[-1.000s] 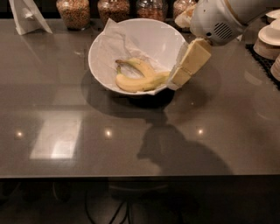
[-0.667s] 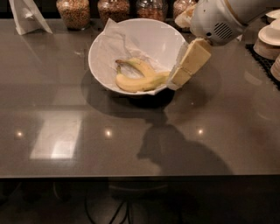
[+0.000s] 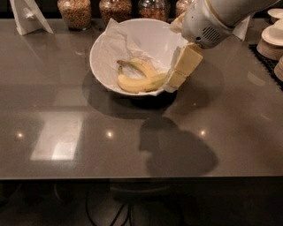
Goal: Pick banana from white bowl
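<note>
The white bowl (image 3: pixel 95 49) stands at the back middle of the dark table, lined with crumpled white paper (image 3: pixel 118 40). Two bananas lie in it. The longer plain yellow banana (image 3: pixel 135 84) lies along the bowl's near side, its right end by the rim. A shorter arched banana (image 3: pixel 144 66) with a dark stem lies just behind it. My gripper (image 3: pixel 173 82) reaches down from the upper right over the bowl's right rim, its tip at the right end of the longer banana.
Several glass jars (image 3: pixel 73 11) of dry food line the table's back edge. A white folded card (image 3: pixel 28 16) stands at the back left. Stacks of small white plates (image 3: pixel 271 42) sit on a black mat at the right. The table's front edge (image 3: pixel 141 177) runs across the bottom.
</note>
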Action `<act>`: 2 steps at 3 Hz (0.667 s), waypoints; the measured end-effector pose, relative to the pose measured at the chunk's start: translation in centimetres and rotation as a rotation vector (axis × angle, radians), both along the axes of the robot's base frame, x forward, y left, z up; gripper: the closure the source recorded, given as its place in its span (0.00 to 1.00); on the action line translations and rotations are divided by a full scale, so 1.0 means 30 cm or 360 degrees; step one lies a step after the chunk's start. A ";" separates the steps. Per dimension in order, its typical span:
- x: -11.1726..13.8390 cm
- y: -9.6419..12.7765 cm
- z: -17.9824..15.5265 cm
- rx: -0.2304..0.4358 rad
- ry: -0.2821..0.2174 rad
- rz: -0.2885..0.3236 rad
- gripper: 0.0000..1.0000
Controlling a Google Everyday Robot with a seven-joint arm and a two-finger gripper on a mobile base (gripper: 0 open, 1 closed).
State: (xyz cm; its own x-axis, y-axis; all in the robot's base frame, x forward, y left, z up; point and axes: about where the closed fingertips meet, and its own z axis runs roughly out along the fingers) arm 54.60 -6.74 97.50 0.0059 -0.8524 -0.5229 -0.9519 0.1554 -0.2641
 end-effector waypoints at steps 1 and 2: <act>0.034 0.009 -0.039 -0.0056 0.0025 0.0019 0.00; 0.103 0.025 -0.095 -0.0083 0.0061 0.0033 0.14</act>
State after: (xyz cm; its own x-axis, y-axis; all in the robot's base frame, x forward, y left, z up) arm 57.69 -6.01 94.65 0.0044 -0.8784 -0.4779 -0.9643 0.1228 -0.2346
